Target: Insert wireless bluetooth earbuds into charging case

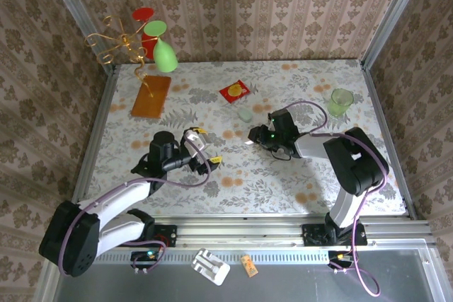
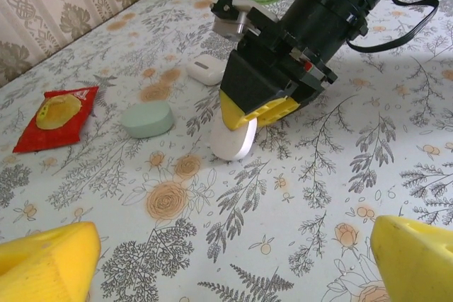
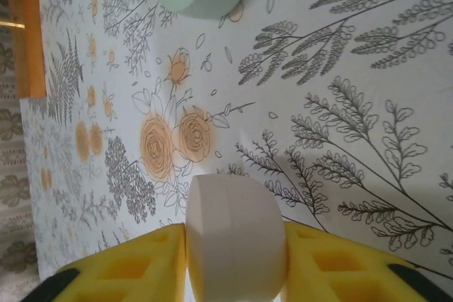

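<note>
1. Your right fingers (image 3: 127, 274) are clamped on the white oval case (image 2: 233, 143), one on each broad face. The case stands on edge with its rim on the counter (image 2: 318, 196). It sits just beside the mint-green case (image 2: 146, 119), on the side nearer the arm bases.
2. Your left fingers (image 2: 46, 263) are wide apart and hold nothing. They are well apart from the mint-green case, on that same near side.
3. The earbuds are too small to place from here. Confirm where they lie before you commit.
4. My read is that this step is seating the case for loading. Lay it flat, lid seam up, near the mint-green case but not touching it.
5. Squeeze lightly and on centre. The shell looks smooth and rounded, so it will likely slip or roll.
6. Lower it until a broad face bears on the counter, then release. Letting go on edge risks a roll into the mint-green case.
7. A smaller white case (image 2: 207, 70) lies to the right of the mint-green case. Don't mix them up.
</note>
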{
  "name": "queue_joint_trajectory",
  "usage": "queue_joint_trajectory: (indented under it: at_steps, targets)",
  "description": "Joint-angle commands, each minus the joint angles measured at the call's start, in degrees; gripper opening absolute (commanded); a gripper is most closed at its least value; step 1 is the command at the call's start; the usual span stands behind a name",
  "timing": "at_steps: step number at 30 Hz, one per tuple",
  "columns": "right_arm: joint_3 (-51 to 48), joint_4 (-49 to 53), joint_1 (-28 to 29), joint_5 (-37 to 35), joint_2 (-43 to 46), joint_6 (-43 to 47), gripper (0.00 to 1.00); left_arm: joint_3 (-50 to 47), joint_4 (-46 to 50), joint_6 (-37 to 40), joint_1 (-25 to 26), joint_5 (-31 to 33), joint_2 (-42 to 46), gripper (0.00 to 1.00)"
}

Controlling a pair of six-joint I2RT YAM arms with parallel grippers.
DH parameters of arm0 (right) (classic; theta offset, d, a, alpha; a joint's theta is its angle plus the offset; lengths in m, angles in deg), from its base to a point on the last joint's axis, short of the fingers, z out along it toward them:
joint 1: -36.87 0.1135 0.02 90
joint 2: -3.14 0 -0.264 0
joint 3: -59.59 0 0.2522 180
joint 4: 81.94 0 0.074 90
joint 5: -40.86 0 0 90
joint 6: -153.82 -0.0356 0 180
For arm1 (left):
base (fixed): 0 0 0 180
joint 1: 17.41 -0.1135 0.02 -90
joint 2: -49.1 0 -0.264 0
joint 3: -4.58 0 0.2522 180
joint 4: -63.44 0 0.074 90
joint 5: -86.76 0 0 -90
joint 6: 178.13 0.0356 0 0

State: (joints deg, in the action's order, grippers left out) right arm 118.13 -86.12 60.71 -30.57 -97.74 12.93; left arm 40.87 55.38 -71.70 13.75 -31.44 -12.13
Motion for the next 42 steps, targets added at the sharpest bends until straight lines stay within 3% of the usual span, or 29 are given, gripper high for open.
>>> queue_joint_trajectory:
  at_steps: [1,6,10,14,17,20,23,29,38,42]
  targets:
    - [0.1,2.5,-0.5,-4.6,0.3,3.0,0.49,1.7,0.2,-1.1,0.2,2.5,-0.1,0.97]
    - [-0.5,10.3,-1.4,-14.0,9.2,10.6,0.77,1.2,-1.7,-2.7,-0.7,10.9,1.5,0.97]
    - [0.4,17.5,-2.6,-22.4,18.5,19.3,0.90,1.2,-0.7,-1.9,-2.9,17.3,5.0,0.99]
    - [1.1,20.8,-5.2,-29.1,25.8,27.4,0.97,1.0,-0.1,1.2,-4.6,24.3,7.5,1.00]
    - [0.7,19.9,-8.0,-33.0,28.4,34.1,0.98,-1.3,-3.0,2.0,-9.4,29.8,7.8,1.00]
    - [-1.0,16.1,-10.2,-35.7,28.2,41.0,1.00,-4.8,-7.8,1.9,-13.0,35.3,6.1,1.00]
    - [-5.5,7.1,-11.9,-38.4,26.7,47.1,1.00,-8.5,-14.9,-1.4,-17.5,34.8,2.7,1.00]
    - [-13.2,-10.1,-16.8,-35.0,21.5,50.3,1.00,-10.9,-29.6,-5.3,-23.1,32.1,-9.3,1.00]
    - [-22.3,-33.4,-22.8,-25.1,12.8,47.9,1.00,-4.5,-37.4,-9.5,-27.9,28.3,-26.0,1.00]
    - [-22.2,-32.2,-23.1,-24.5,13.3,47.6,1.00,-2.6,-35.1,-10.6,-28.4,29.4,-27.7,1.00]
